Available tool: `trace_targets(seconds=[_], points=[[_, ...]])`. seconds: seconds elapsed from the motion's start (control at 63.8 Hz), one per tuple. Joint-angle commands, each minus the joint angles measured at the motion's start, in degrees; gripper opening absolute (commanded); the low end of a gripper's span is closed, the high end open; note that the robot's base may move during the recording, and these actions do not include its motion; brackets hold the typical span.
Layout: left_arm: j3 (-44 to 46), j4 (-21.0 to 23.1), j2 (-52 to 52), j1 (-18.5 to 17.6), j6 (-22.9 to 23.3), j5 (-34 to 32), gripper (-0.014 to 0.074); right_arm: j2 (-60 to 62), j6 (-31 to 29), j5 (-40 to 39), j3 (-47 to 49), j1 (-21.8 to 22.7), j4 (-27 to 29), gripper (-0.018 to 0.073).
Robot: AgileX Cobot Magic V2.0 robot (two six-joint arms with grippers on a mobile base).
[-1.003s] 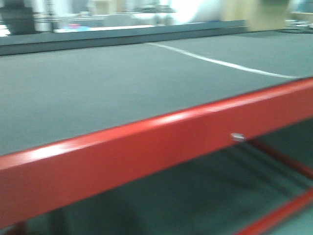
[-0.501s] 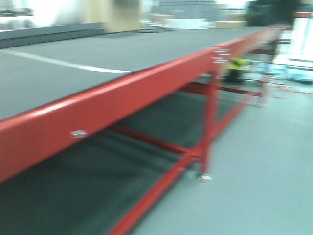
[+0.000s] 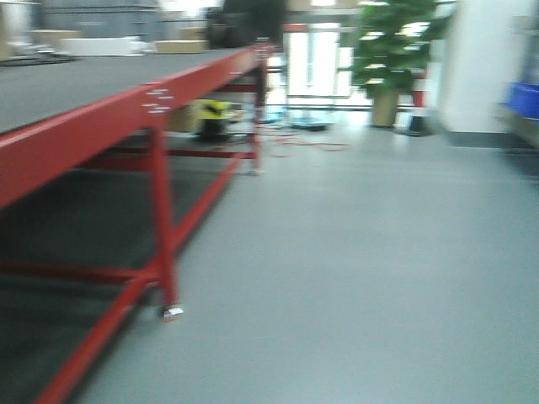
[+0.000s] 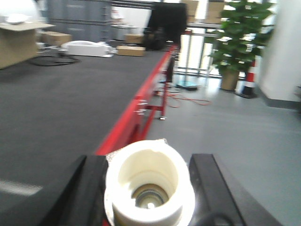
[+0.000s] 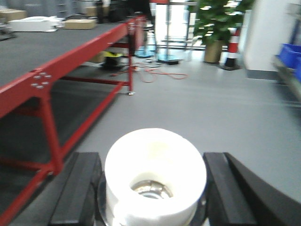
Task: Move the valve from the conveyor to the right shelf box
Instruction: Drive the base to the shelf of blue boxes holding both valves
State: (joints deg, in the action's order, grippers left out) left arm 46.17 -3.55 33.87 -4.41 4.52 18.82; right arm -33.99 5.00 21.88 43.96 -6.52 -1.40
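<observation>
In the left wrist view a white cup-shaped valve (image 4: 141, 157) with a metal fitting in its bottom sits upright between two black fingers. My left gripper (image 4: 149, 160) is shut on it, above the red edge of the conveyor (image 4: 61, 94). In the right wrist view my right gripper (image 5: 153, 157) is shut on a similar white valve (image 5: 141, 155), above the grey floor. The conveyor (image 3: 67, 84) runs along the left of the front view, a dark belt on a red frame (image 3: 101, 126). No gripper shows in the front view.
Open grey floor (image 3: 354, 252) lies to the right of the conveyor. A blue box (image 3: 522, 99) sits on a shelf at the far right edge. A potted plant (image 3: 392, 50), a striped cone (image 5: 231, 47) and a red cable (image 5: 160, 73) stand at the far end. Cartons (image 4: 131, 49) rest on the belt.
The front view has swung to the right: the belt top filled it before, and the conveyor's leg, the open floor and the far right shelf show now.
</observation>
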Motion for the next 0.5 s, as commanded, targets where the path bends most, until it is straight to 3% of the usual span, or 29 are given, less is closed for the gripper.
trace_targets(seconds=[0.0, 0.486], points=[[0.4, 0.3, -0.4, -0.3, -0.1, -3.6, -0.0111, 0.5, 0.1, -4.0, 0.6, 0.0, -0.5, -0.0167], [0.4, 0.3, -0.4, -0.3, -0.1, -3.6, -0.0111, 0.5, 0.1, -4.0, 0.6, 0.0, -0.5, -0.0167]])
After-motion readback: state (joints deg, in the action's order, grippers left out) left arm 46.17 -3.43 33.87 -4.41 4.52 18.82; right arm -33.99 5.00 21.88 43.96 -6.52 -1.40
